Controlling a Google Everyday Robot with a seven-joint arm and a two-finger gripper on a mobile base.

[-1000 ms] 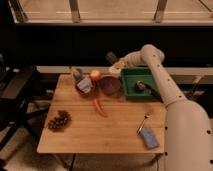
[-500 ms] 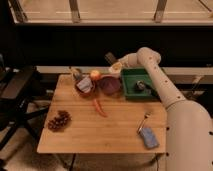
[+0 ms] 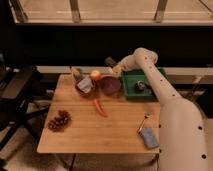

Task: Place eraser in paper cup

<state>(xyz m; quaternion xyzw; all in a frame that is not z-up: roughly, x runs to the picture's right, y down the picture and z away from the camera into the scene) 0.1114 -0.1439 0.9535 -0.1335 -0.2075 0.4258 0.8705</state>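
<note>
One shut claw (image 3: 111,63) above bowl (image 3: 110,84).

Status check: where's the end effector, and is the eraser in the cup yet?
End effector shut on eraser, raised at table's far edge, above purple bowl. Paper cup left of bowl, eraser not in. Orange sits between them.

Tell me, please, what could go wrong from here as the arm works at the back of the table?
1. The gripper is shut over the back edge, near the purple bowl and the orange; a low sweep might knock either.
2. Whether it holds the eraser is unclear, so a release could drop nothing.
3. The bowl beside the purple one sits close, so a drop aimed there might miss.
</note>
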